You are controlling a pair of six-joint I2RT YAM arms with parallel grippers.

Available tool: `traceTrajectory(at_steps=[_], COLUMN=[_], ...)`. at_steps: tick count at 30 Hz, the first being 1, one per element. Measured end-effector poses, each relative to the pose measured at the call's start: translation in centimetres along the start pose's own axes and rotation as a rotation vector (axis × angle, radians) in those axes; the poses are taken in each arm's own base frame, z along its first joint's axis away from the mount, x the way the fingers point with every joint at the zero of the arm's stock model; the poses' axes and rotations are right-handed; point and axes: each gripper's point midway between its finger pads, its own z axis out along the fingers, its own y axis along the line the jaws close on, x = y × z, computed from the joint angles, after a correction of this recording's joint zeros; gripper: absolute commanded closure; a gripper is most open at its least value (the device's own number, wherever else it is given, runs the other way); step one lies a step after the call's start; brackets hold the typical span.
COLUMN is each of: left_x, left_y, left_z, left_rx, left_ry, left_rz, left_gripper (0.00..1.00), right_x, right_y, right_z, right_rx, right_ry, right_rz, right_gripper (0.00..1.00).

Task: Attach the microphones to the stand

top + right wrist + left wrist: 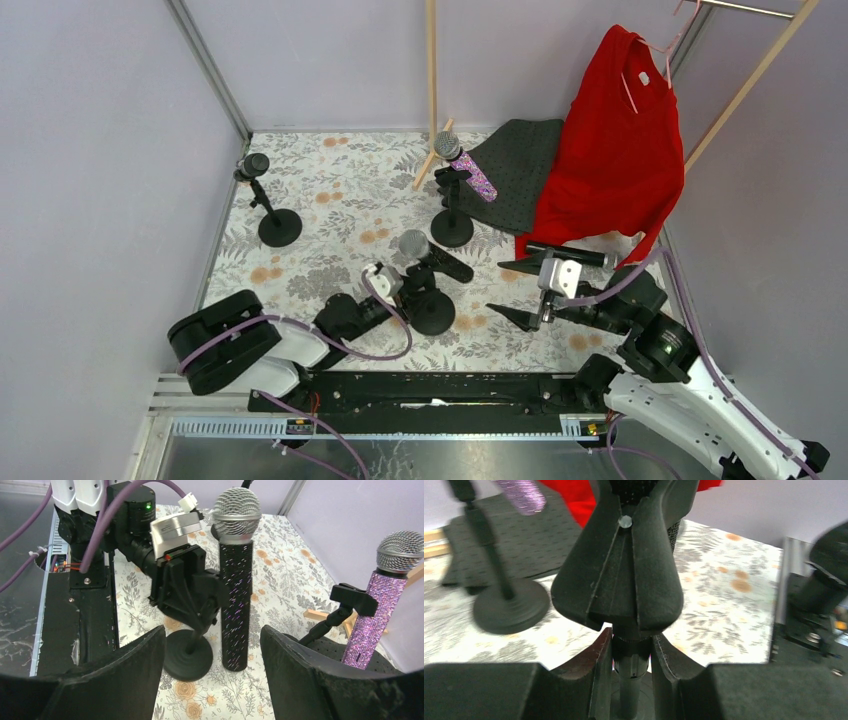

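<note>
Clamping the near stand (630, 695) with left pincer (630, 647), just under clip (619, 565) cradling black microphone (235, 590); gaping wide, empty, with right pincer (211, 630); risking toppled stand or unseated microphone through jerky release; revealing from right wrist its whole body, clip-masked from left wrist; ahead-right, purple microphone (377, 610) clipped; from above only, second black microphone (254, 163) farthest.

Lilac walls (100, 150); floral tablecloth (345, 215); wooden rack (432, 60) w/ red shirt (620, 150).
</note>
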Motion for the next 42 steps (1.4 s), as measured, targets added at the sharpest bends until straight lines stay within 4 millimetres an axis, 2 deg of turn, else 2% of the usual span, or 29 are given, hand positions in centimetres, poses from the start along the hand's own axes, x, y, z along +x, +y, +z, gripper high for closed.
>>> traceTrajectory(at_steps=[4,9,16,20,25,26,27,28,29,30,34,38,42], left_x=[-0.6,-1.2,-2.0,-2.3,-2.4,-2.4,-2.4,-2.4,-2.4,-2.4,-4.1,-4.7,-4.4], left_y=[4.1,9.2,17.4,20.6,22.9,23.0,23.1,23.2,23.1,23.1,22.3,21.4,20.0], left_z=[-0.8,-1.7,-1.9,-1.4,-0.4,-0.3,-0.2,-0.2,-0.2,-0.1,0.2,-0.7,-2.1], left_rx=[-0.127,-0.27,-0.426,-0.449,-0.449,-0.447,-0.443,-0.437,-0.431,-0.424,-0.384,-0.382,-0.385], left_ry=[0.013,0.029,0.018,-0.009,-0.021,-0.021,-0.022,-0.022,-0.023,-0.023,-0.077,-0.093,-0.087], left_rz=[0.04,0.101,0.119,0.092,0.091,0.091,0.092,0.093,0.093,0.093,0.124,0.141,0.115], left_gripper=[1.0,1.0,1.0,1.0,1.0,0.92,0.74,0.5,0.36,0.29,0.15,0.01,0.01], right_x=[-0.2,0.6,1.4,1.5,1.8,1.8,1.9,2.0,2.1,2.1,2.2,2.3,2.4], right_y=[0.2,0.6,0.8,0.9,1.0,1.0,1.0,0.9,0.9,0.9,0.9,0.9,0.9], right_z=[-0.9,-1.5,-1.8,-2.0,-2.1,-2.2,-2.2,-2.2,-2.3,-2.3,-2.3,-2.4,-2.5], right_rx=[0.022,0.031,0.042,0.042,0.04,0.041,0.044,0.047,0.051,0.053,0.057,0.058,0.059], right_ry=[-0.021,-0.009,0.011,0.015,0.026,0.028,0.031,0.036,0.039,0.041,0.042,0.044,0.047], right_rz=[0.002,0.026,0.054,0.063,0.071,0.072,0.073,0.074,0.075,0.076,0.076,0.076,0.078], right_gripper=[0.25,0.25,0.25,0.25,0.25,0.25,0.25,0.25,0.25,0.25,0.24,0.25,0.23])
